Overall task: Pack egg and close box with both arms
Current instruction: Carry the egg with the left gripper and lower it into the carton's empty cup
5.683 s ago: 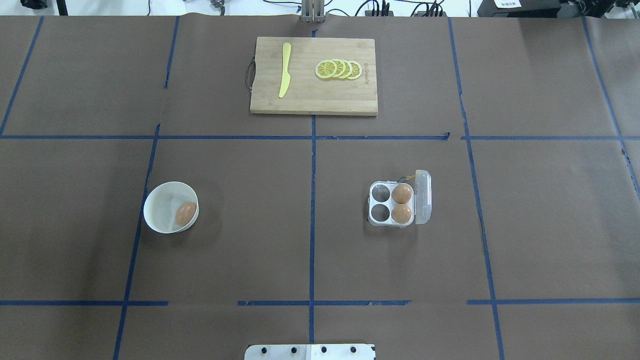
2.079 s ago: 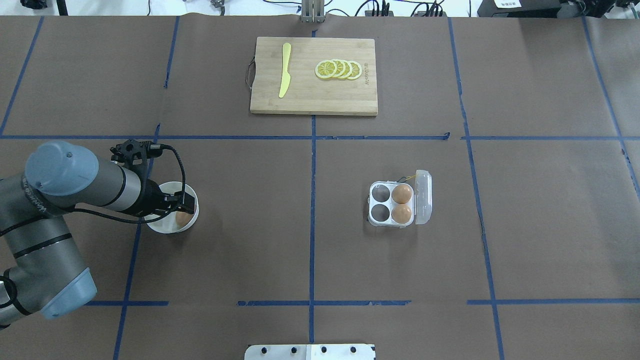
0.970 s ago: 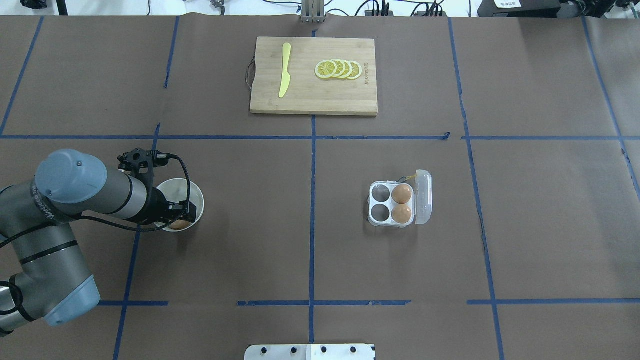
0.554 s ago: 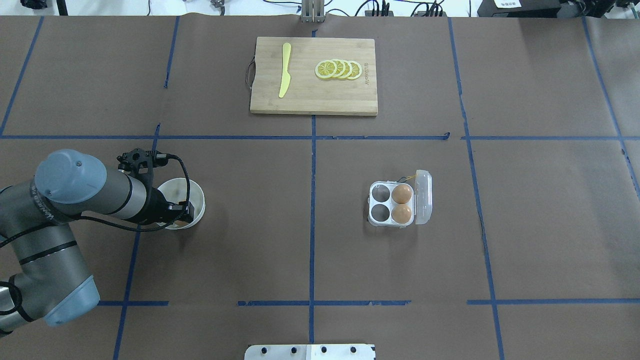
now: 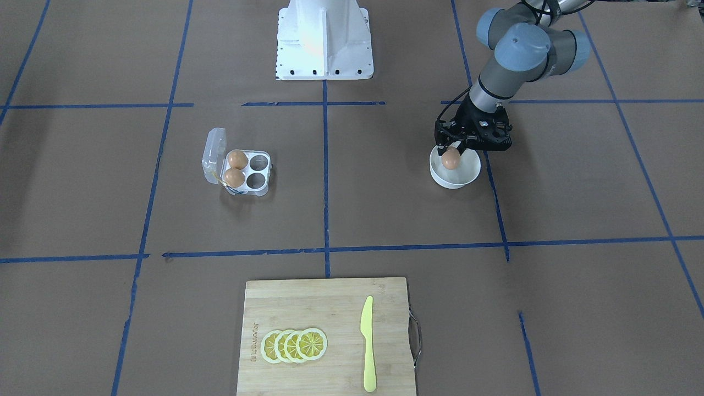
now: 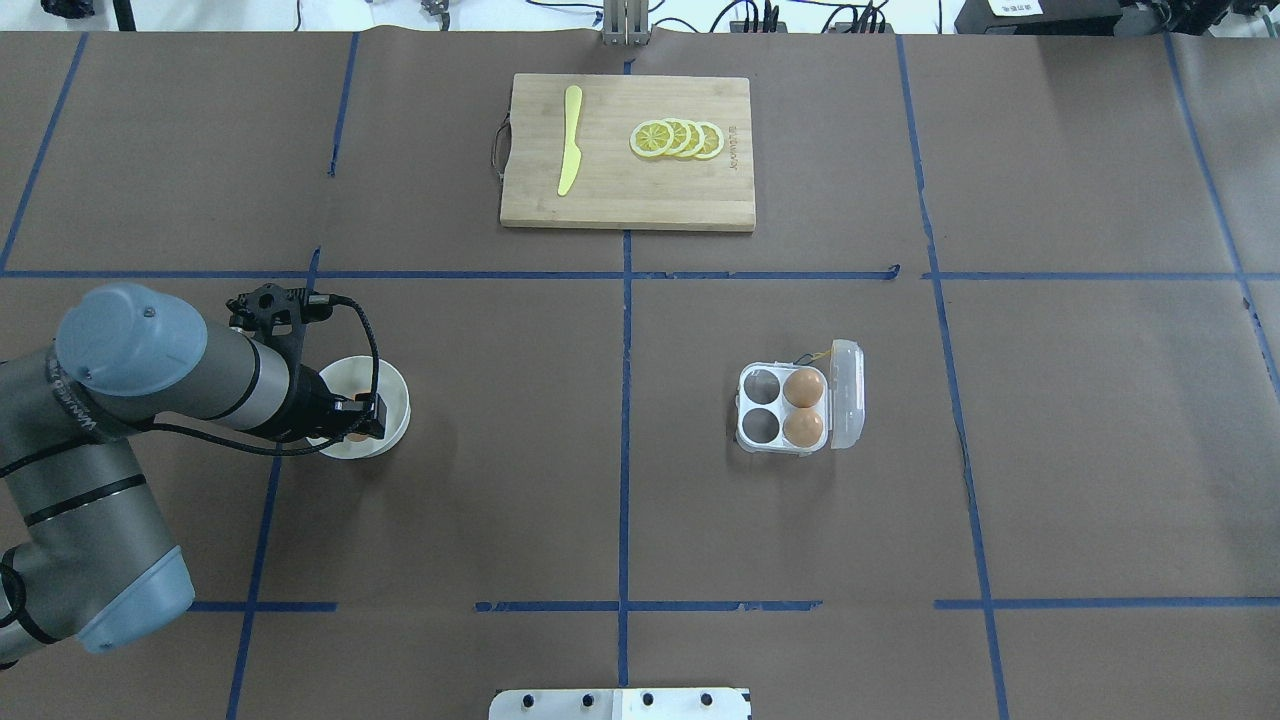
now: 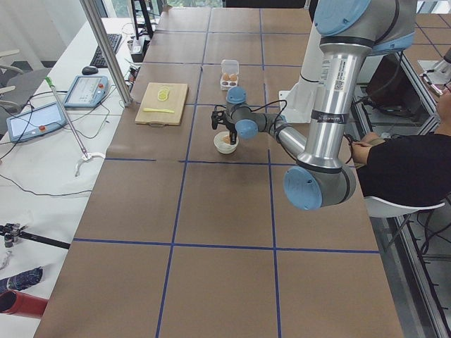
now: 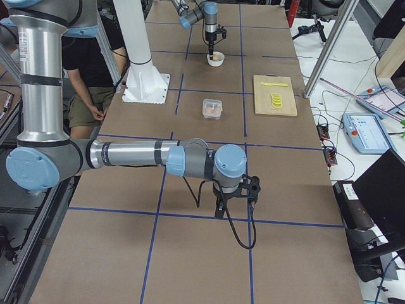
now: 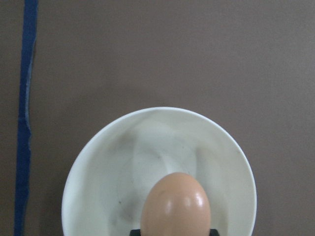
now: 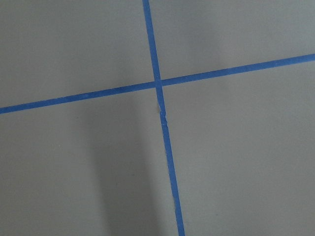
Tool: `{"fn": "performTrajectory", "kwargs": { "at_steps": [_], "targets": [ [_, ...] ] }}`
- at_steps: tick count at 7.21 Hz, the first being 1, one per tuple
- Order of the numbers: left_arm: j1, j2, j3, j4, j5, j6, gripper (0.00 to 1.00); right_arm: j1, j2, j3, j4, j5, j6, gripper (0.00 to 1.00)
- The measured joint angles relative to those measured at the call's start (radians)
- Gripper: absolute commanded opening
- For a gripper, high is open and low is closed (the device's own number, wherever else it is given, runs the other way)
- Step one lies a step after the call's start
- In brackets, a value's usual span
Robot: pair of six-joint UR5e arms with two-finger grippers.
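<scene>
My left gripper point(image 5: 451, 155) is shut on an orange-brown egg point(image 5: 451, 159) and holds it just above the white bowl point(image 5: 457, 179). The left wrist view shows the egg point(image 9: 175, 206) between the fingers, over the bowl point(image 9: 123, 162). In the overhead view the gripper point(image 6: 357, 425) covers most of it. The clear box point(image 6: 783, 407) stands at centre right with its lid open. Two eggs point(image 6: 803, 387) fill its right cells and the two left cells are empty. My right gripper point(image 8: 221, 206) shows only in the exterior right view, low over the table; it is open.
A wooden cutting board point(image 6: 627, 205) with a yellow knife point(image 6: 569, 140) and lemon slices point(image 6: 677, 139) lies at the far middle of the table. The white pedestal point(image 5: 324, 41) stands at the robot's side. Blue tape lines cross the brown table cover.
My left arm came in, shut on the egg in the bowl and has lifted it slightly. The bowl shifted a little to the right. The box has not moved.
</scene>
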State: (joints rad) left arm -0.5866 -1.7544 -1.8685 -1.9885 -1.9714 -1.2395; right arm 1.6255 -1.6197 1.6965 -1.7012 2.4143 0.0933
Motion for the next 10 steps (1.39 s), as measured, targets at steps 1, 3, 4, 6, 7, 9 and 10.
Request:
{"fn": "performTrajectory", "kwargs": {
  "at_steps": [1, 3, 4, 6, 7, 9, 10],
  "targets": [
    [-0.018, 0.0, -0.032, 0.009, -0.001, 0.0, 0.0, 0.0, 0.0, -0.001, 0.0, 0.0, 0.0, 1.0],
    [-0.062, -0.041, -0.089, 0.041, -0.002, -0.008, 0.0, 0.0, 0.0, 0.003, 0.0, 0.001, 0.0, 1.0],
    [-0.06, -0.121, -0.068, 0.038, -0.002, -0.051, 0.0, 0.0, 0.001, 0.006, 0.001, 0.003, 0.002, 1.0],
    [0.023, -0.323, 0.07, -0.061, 0.064, -0.212, 0.0, 0.0, 0.002, 0.017, 0.001, 0.006, 0.013, 1.0],
    [0.095, -0.396, 0.153, -0.15, 0.144, -0.257, 0.0, -0.001, 0.001, 0.02, 0.002, 0.006, 0.016, 1.0],
    [0.205, -0.541, 0.353, -0.323, 0.276, -0.281, 0.0, -0.003, -0.002, 0.021, 0.002, 0.008, 0.017, 1.0],
    [0.234, -0.605, 0.438, -0.381, 0.31, -0.283, 0.0, -0.003, -0.002, 0.021, 0.002, 0.009, 0.019, 1.0]
  ]
}}
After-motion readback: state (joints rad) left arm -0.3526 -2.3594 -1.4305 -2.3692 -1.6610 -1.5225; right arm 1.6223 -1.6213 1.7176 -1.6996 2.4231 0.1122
